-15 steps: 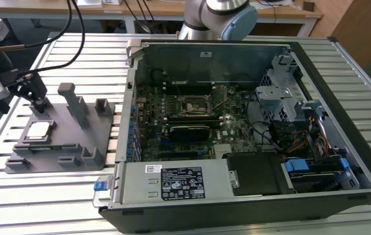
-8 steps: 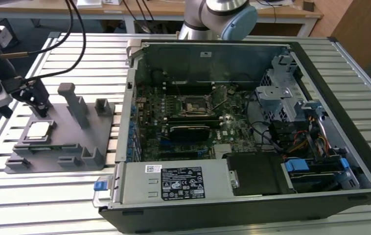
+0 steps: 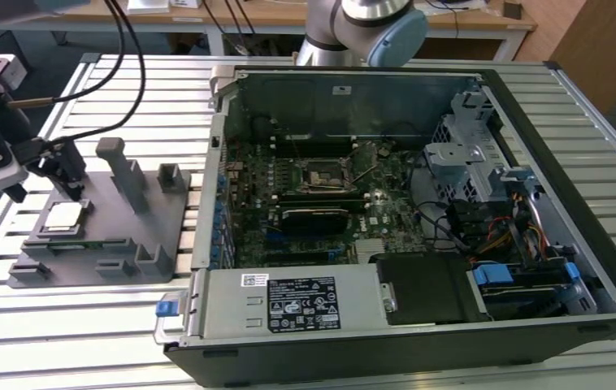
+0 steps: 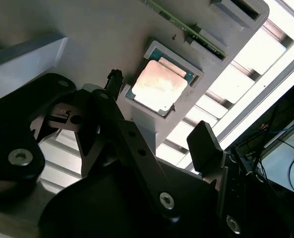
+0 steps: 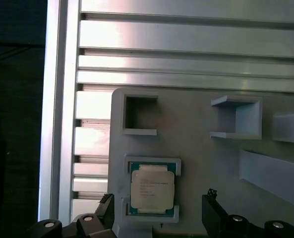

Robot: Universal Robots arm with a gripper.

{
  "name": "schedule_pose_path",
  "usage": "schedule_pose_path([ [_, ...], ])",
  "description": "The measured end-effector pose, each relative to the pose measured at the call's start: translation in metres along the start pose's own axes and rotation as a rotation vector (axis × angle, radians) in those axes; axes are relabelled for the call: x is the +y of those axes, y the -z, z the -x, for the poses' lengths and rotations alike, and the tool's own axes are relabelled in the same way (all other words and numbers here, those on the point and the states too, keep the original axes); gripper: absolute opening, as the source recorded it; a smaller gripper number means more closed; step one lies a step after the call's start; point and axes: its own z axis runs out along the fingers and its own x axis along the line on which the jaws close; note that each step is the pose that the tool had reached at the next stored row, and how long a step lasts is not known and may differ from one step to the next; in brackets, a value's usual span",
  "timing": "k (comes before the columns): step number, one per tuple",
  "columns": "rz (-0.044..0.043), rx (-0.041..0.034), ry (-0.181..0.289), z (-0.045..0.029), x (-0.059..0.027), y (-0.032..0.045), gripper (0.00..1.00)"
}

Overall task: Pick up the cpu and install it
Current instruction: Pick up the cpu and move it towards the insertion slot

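Exterior view: my claw [image 3: 44,188] hangs just above the grey holder [image 3: 107,244] on the table [image 3: 80,325], spread wide and gripping nothing.

Second wrist view: the cpu [image 4: 159,85] lies flat in the holder's pocket.

First wrist view: the fingertips [image 5: 106,202] flank that pocket, apparently clear of the chip.

I judge the pickup is in hand. It calls for a level descent and a square squeeze on the chip's edges.

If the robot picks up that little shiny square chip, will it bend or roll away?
Probably neither: the cpu looks flat, stiff and metal-topped, so it shouldn't flop or roll. It's thin, so likely light. Its smooth top might be slippery, so the open gripper would likely need its edges.
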Motion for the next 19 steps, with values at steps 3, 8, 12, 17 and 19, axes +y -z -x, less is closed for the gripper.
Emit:
schedule_pose_path([
  [3, 0.0, -0.0004, 0.0, -0.0007, -0.0001, -0.0054, 0.79],
  [8, -0.0001, -0.0031, 0.002, -0.0025, -0.0004, -0.0112, 0.79],
  [12, -0.0001, -0.0059, 0.002, -0.0039, -0.0009, -0.0159, 0.79],
  [17, -0.0005, -0.0059, 0.003, -0.0052, -0.0011, -0.024, 0.79],
  [19, -0.0004, -0.0059, 0.003, -0.0054, -0.0012, -0.0276, 0.79],
])
